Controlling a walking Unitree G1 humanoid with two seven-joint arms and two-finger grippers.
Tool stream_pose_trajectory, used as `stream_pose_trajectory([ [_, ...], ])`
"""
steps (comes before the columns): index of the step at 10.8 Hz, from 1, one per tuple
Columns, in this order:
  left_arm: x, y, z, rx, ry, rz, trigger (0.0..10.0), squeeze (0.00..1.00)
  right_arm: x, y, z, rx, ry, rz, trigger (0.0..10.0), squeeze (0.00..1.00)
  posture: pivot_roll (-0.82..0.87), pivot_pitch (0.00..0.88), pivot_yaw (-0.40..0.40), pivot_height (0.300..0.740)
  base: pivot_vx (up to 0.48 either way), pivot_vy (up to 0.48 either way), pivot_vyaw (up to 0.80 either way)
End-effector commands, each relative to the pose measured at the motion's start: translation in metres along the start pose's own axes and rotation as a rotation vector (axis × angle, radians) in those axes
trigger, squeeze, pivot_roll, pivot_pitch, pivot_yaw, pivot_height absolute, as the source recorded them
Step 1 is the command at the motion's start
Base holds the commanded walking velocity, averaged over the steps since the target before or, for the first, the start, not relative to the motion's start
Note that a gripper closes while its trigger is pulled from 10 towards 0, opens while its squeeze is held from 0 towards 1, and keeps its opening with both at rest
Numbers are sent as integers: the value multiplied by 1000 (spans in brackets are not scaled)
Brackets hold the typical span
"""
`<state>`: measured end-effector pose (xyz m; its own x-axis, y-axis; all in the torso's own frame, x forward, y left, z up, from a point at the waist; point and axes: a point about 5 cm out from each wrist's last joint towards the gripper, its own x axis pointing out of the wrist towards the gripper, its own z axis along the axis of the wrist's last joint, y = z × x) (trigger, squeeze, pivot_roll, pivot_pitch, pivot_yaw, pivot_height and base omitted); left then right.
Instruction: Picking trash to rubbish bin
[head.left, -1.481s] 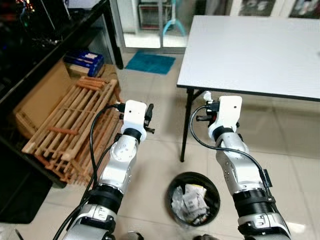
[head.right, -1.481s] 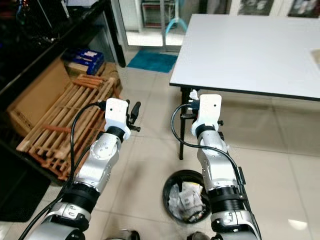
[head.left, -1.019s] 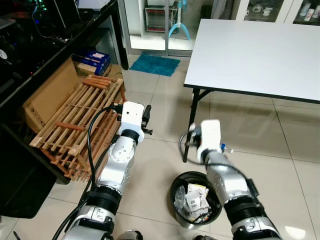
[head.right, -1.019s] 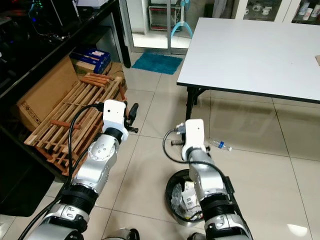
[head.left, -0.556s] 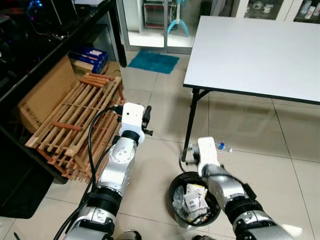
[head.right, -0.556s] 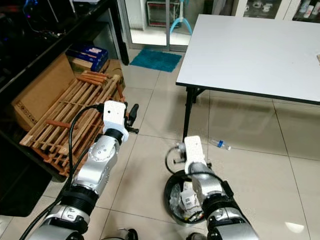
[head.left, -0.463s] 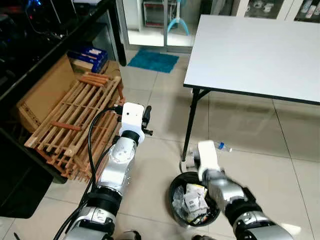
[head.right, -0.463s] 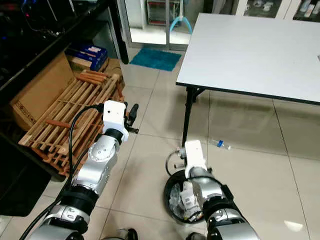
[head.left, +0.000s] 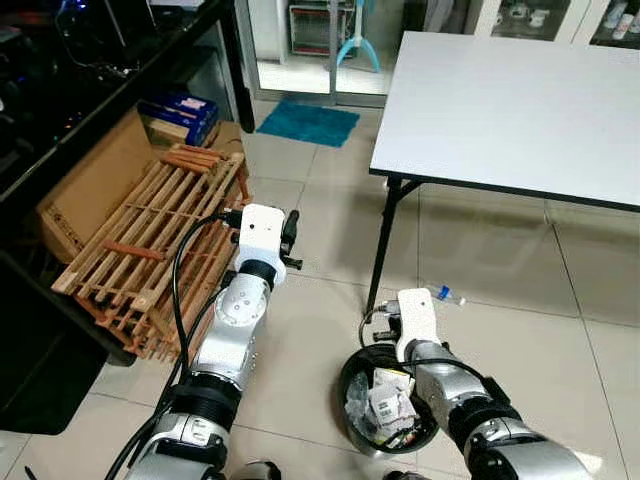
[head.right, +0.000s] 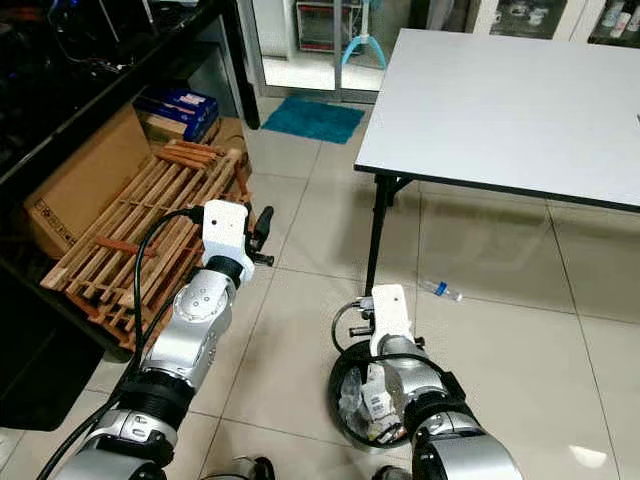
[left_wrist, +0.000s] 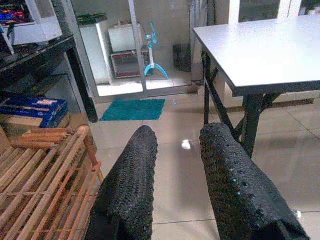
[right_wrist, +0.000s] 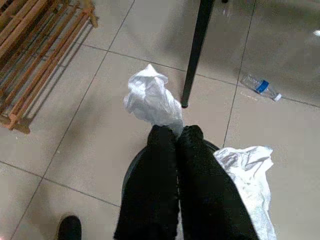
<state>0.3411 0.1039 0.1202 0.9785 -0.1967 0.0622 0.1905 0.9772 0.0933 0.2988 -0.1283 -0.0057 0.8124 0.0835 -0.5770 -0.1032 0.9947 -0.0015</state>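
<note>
Right claw (right_wrist: 176, 132) lower now, over bin (head.left: 350, 368), pinching tissue (right_wrist: 150, 97).

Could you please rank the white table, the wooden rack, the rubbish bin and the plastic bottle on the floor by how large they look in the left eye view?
1. white table, cut off by the frame
2. wooden rack
3. rubbish bin, partly hidden by the right arm
4. plastic bottle
</note>
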Motion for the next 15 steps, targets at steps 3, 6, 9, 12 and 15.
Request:
stream_pose_trajectory([
  [3,-2,1,-1,5,5,11,10000,0,1,0,3,14,-14,-1,10000,1000,46,87,39,740,0,0,0],
  [6,-2,1,-1,3,6,11,10000,0,1,1,5,8,-27,2,10000,1000,44,87,37,740,0,0,0],
  [9,-2,1,-1,3,8,12,10000,0,2,0,9,10,-41,7,10000,1000,44,88,35,740,0,0,0],
  [12,-2,1,-1,1,8,11,10000,0,2,-1,11,-8,-46,-7,10000,173,42,85,37,740,0,0,0],
  [15,-2,2,-2,-10,3,10,10000,0,2,-13,56,55,-242,-46,10000,0,26,78,38,740,0,0,0],
])
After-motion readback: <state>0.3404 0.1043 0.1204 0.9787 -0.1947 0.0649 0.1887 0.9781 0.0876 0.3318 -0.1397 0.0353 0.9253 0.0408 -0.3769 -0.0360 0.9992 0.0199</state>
